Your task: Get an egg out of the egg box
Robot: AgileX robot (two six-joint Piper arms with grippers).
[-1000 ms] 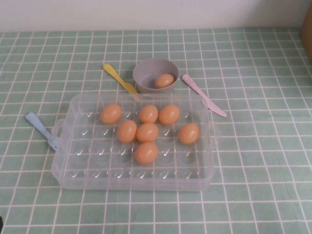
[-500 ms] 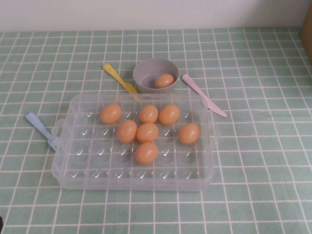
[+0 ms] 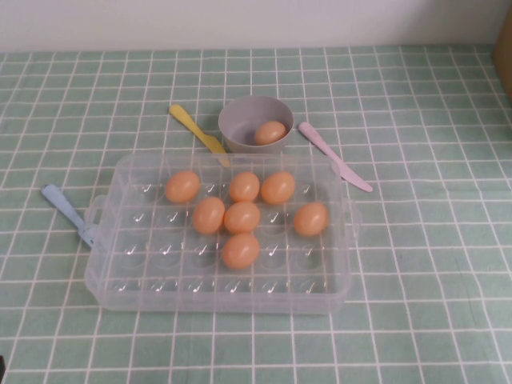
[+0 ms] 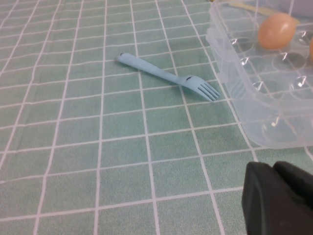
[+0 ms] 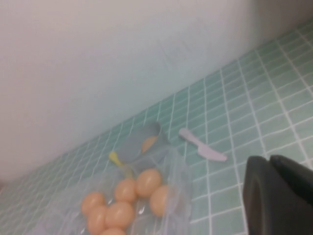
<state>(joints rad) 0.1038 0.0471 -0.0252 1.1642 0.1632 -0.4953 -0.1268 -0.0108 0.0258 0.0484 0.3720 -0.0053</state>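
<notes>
Green-tiled tabletop [image 3: 432, 264] carrying, at centre, the egg box [image 3: 112, 282], a clear plastic tray with rows of round dimples. Seven orange-tan eggs sit in the box: three in a far row, three in a middle row, and one egg [image 3: 240, 250] nearest the robot, alone in its row. Grey bowl [image 3: 240, 116] just beyond the box's far wall, holding an eighth egg [image 3: 270, 132]. Pink knife [image 3: 334, 156] to the right of the bowl; yellow utensil [image 3: 197, 132] to its left, its tip at the box's far wall; blue fork [image 3: 67, 213] with tines beside the box's left handle. Left gripper [image 4: 279, 198], a dark mass low over the table near the box's corner, holds nothing; whether its jaws are parted cannot be told. Right gripper [image 5: 281, 196], raised well off to the side, likewise empty and indeterminate.
</notes>
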